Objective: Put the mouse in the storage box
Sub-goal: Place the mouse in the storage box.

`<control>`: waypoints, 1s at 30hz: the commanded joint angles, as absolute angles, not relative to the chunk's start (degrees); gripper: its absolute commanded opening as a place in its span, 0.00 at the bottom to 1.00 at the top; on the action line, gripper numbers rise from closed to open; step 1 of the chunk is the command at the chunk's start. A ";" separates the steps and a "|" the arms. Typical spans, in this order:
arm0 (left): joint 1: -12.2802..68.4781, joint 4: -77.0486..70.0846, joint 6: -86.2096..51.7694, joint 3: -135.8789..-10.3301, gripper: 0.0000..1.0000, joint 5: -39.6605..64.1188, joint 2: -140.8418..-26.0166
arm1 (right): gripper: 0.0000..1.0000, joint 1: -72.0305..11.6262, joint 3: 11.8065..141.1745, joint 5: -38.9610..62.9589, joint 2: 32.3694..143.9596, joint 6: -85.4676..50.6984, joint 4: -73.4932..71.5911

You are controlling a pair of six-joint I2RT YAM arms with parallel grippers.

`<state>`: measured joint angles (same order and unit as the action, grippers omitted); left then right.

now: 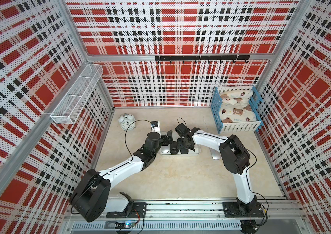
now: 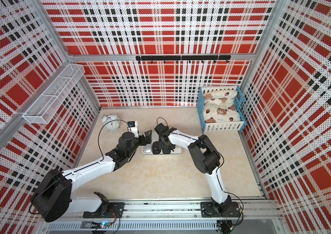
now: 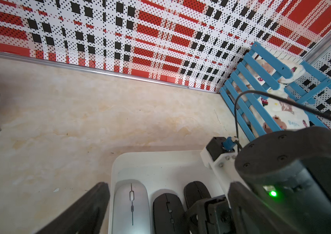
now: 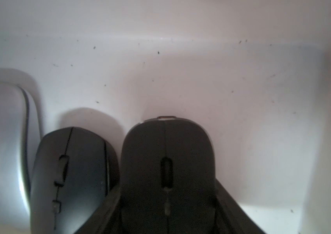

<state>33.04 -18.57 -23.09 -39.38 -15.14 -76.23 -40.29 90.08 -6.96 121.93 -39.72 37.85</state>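
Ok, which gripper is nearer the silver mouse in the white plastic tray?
Left. The left gripper is open well above the silver mouse, at the tray's end; the right gripper grips a flat black mouse two places along.

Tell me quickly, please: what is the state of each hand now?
Left hand: open, holding nothing.
Right hand: closed on the black mouse in the storage box.

Your box (image 4: 180, 66) is smooth white plastic with a faint gloss and dark specks on its floor. Silver mouse (image 3: 124, 202): satin metallic sheen. Black mouse (image 4: 166, 145) and second black mouse (image 4: 75, 162): matt plastic. Your table (image 3: 79, 121) reads as smooth beige marbled stone, low sheen. Bedding (image 1: 235, 110): soft printed cloth. Basket (image 1: 75, 99): white-coated wire mesh. Walls (image 1: 180, 30): perforated printed sheet.
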 commanded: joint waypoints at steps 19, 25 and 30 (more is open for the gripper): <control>34.29 -19.75 -21.47 -41.81 0.97 -12.81 -77.86 | 0.81 -40.01 96.89 -16.84 106.60 -34.21 44.48; 41.80 -19.23 -10.29 -47.71 0.99 1.83 -82.15 | 0.79 -26.20 76.12 -9.85 90.62 -32.10 39.67; 44.87 -19.84 -8.38 -50.26 0.99 9.79 -85.67 | 0.80 -20.55 64.22 -9.92 82.42 -23.27 40.90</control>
